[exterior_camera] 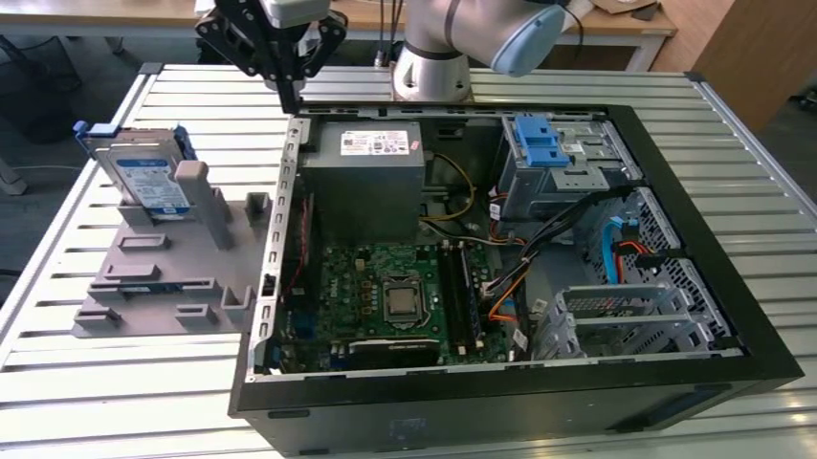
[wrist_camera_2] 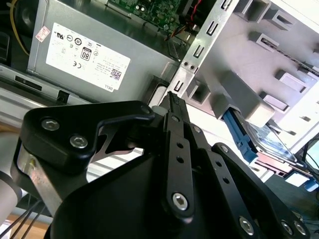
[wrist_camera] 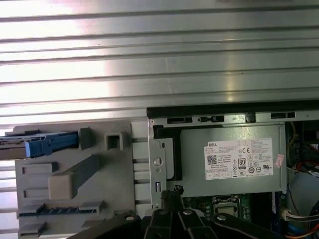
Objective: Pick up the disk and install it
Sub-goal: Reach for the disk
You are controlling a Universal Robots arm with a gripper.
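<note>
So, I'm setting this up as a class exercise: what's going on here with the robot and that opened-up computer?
The arm's gripper hangs shut and empty over the edge of the open computer case, close to the grey power supply. The disk, in its blue carrier, stands upright in a grey holder on the slatted table, at the exterior view's left and apart from the gripper. It has not yet been picked up or installed.
</note>
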